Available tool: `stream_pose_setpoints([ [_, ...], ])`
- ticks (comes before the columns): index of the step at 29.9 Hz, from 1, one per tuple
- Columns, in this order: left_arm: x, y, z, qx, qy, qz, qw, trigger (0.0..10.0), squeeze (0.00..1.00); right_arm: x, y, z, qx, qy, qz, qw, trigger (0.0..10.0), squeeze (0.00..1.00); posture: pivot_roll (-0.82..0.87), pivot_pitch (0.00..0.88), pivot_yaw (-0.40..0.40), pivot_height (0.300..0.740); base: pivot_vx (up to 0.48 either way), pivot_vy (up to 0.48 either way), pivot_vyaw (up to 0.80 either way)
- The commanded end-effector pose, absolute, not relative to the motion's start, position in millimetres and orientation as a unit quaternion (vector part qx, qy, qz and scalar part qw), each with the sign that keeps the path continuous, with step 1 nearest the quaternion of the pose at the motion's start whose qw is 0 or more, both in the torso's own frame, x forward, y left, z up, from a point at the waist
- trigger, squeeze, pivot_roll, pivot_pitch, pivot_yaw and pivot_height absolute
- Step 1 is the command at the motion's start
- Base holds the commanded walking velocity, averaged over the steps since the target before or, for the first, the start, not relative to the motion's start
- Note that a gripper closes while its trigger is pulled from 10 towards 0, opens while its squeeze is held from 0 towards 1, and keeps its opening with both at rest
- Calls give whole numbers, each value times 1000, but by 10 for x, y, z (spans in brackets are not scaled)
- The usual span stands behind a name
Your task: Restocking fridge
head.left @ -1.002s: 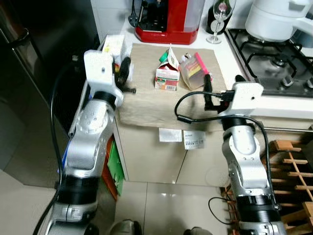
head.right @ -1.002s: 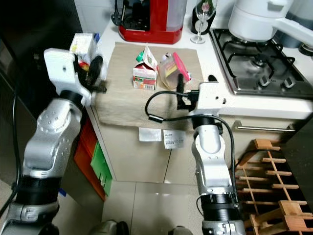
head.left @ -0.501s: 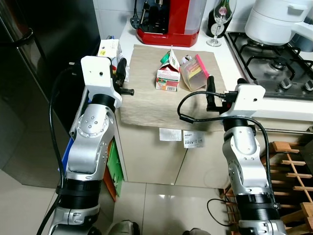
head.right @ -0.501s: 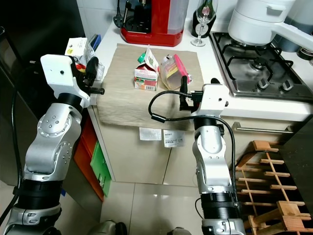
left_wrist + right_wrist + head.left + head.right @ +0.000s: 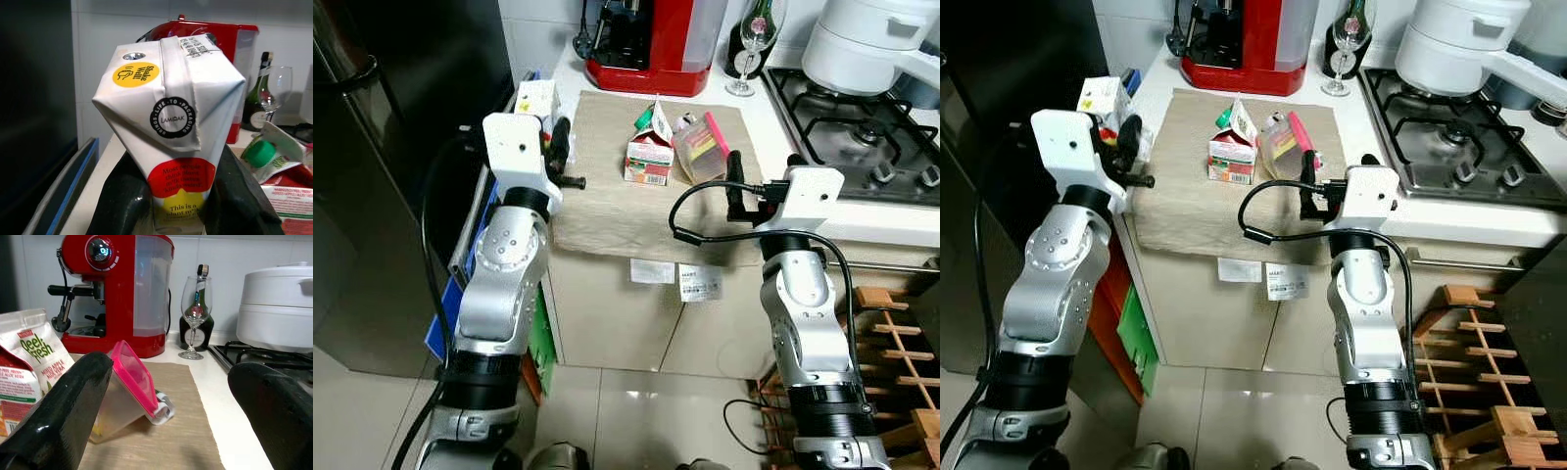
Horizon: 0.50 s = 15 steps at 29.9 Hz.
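While the left gripper point(image 5: 166, 215) clasped the white carton point(image 5: 171, 117) low down, its thin walls probably dented easily; the right gripper point(image 5: 166, 406) hung released.

white carton point(image 5: 168, 122): base hidden between the left gripper's point(image 5: 178, 196) black fingers
fridge point(image 5: 401, 117): cut off at the frame edge
cooking pot point(image 5: 1459, 44): top cropped away
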State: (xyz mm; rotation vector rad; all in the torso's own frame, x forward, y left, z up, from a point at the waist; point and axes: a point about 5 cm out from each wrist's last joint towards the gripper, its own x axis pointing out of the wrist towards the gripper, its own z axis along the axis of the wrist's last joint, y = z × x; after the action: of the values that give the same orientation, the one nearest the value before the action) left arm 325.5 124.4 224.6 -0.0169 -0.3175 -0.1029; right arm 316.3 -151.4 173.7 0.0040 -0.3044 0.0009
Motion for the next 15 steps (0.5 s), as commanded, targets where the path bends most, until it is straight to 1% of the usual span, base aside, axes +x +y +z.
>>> stream_pose_setpoints([
  [1, 3278, 1209, 2254, -4, -159, -57, 986, 10000, 0, 3160, -1573, 1750, 6, -154, -9, 988, 10000, 0, -70, 0, 8, 736, -270, 0, 0],
  [15, 3276, 1199, 2244, 2, -160, -61, 985, 10000, 0, 3172, -1536, 1729, 9, -150, -5, 989, 10000, 0, -61, 0, 11, 736, -267, 0, 0],
])
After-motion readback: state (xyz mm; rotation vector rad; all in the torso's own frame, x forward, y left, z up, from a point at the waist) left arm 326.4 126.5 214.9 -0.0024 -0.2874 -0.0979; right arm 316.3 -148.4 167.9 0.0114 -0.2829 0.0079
